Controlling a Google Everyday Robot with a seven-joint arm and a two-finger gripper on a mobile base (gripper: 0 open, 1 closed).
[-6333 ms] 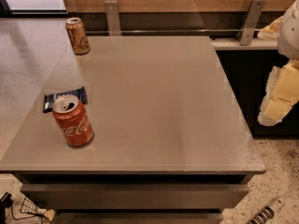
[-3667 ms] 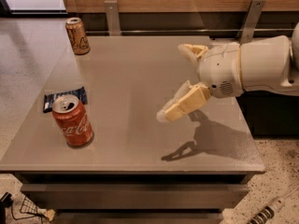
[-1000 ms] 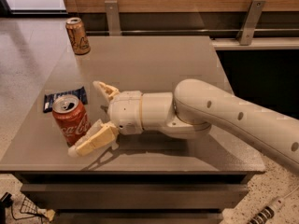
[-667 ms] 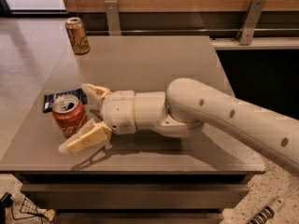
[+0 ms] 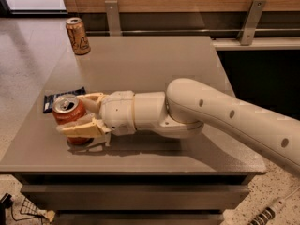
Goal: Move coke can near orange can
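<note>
The red coke can (image 5: 67, 111) stands upright near the front left of the grey table (image 5: 154, 64). My gripper (image 5: 71, 114) reaches in from the right, its two fingers closing on either side of the can, with the near finger (image 5: 83, 128) across the can's lower front. The can still rests on the table. The brownish-orange can (image 5: 77, 36) stands upright at the table's far left corner, well apart from the coke can.
A dark snack packet (image 5: 54, 100) lies flat just behind and left of the coke can. Two metal rail posts (image 5: 112, 15) stand behind the table. My arm (image 5: 225, 116) spans the table's right half. The left and front edges of the table are close to the can.
The gripper came in from the right across the table to the coke can. Its fingers, spread wide beside the can a moment ago, are now closing in on it.
</note>
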